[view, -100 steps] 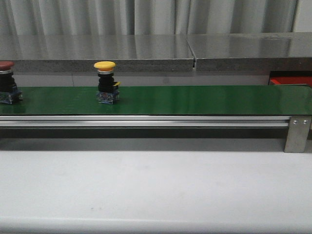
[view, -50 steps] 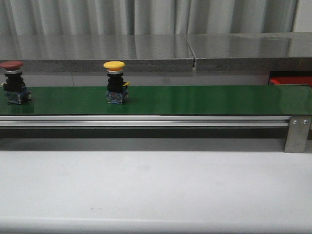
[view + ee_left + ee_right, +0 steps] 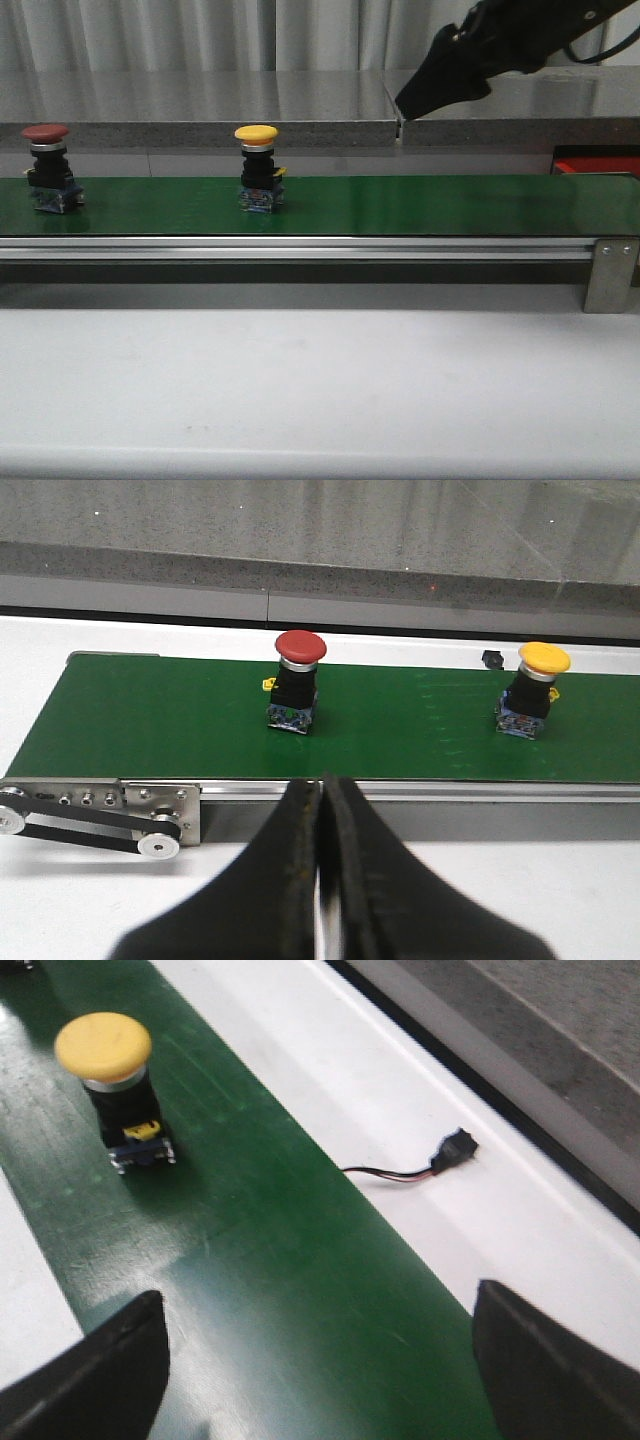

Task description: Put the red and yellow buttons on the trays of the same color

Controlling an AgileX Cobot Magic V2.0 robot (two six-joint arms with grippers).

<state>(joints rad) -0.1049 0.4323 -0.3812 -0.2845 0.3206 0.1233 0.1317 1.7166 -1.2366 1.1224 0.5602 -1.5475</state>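
While both buttons are riding rightward along the belt (image 3: 420, 205), your right gripper (image 3: 320, 1360) is swinging in, jaws spread wide, lining up on the yellow button (image 3: 257, 168), and the left gripper (image 3: 322, 810) is waiting pinched together.

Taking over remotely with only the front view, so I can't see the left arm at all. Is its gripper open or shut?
Observer: Shut. In the left wrist view the left gripper has its fingers pressed together, holding nothing.
Operator: And the right gripper, the one near the top of my picture?
Observer: The right gripper is open wide and empty. The yellow button stands on the green belt ahead of it, not between its fingers.
Operator: Anything behind the belt that I'm missing?
Observer: A small black connector with a thin wire lies on the white surface beside the belt's far edge.
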